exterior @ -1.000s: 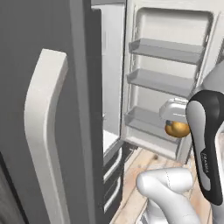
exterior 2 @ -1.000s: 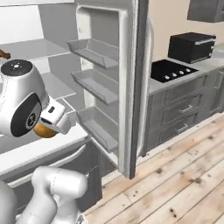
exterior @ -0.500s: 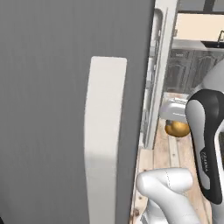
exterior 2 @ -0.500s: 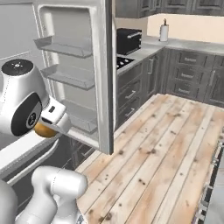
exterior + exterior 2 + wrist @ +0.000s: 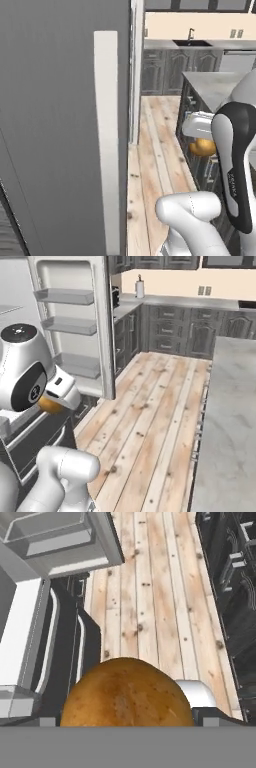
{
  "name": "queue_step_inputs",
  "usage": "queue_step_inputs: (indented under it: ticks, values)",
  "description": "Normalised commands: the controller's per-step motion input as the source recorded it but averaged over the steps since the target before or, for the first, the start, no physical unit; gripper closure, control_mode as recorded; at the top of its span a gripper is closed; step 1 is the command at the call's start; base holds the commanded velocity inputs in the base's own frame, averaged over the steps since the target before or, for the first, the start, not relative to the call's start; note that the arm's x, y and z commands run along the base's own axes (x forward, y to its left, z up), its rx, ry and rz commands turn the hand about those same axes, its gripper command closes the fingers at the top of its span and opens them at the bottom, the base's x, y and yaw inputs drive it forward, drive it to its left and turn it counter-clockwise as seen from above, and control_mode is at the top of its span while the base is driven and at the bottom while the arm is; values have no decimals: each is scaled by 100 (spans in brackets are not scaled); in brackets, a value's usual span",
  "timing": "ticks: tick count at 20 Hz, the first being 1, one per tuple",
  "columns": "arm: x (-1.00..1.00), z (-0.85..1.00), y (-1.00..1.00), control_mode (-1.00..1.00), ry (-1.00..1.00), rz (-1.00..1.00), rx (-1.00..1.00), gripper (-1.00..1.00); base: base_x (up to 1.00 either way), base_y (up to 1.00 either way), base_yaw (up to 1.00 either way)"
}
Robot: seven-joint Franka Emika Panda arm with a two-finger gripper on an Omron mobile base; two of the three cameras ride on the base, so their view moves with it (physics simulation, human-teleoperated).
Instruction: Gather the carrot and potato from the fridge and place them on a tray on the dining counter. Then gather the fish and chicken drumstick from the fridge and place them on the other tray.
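— One potato, brown and rounded, sits right at the claw in the hand view. Do you see it as held?

— Yes. The claw is clamped on the potato with its jaws standing wide around it; the dark tips barely peek out at either side of it along the bottom of that view.

— Where does it show from the base cameras?

— In the left base view the potato is tucked under the grey hand, just beside the arm's dark joint. In the right base view only an orange-brown sliver of it pokes out below the hand.

— What lies beyond the claw?

— A wooden plank floor stretches away ahead of it. To one side of the claw in the hand view are the fridge's lower drawers, dark with pale handles, and the fridge door with its shelves further on.

— And the other side?

— Dark cabinets with handles. In the right base view the open fridge door stands just beyond the hand, its shelves bare as far as I can tell, and a grey surface runs well apart from the claw across the floor.

— Anything close in the left base view?

— A large grey panel with a pale upright handle, well to the side of the claw.
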Motion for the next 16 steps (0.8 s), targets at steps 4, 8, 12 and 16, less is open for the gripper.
queue_step_inputs:
  ticks: [4, 8, 12, 16]
  values:
    - [0, 0, 0, 100, 0, 0, 0, 100, -98, -13, -35]
    - [0, 0, 0, 100, 0, 0, 0, 100, -100, -12, -34]
    - [0, 0, 0, 100, 0, 0, 0, 100, -100, -21, -32]
    - [0, 0, 0, 100, 0, 0, 0, 100, -100, -20, -31]
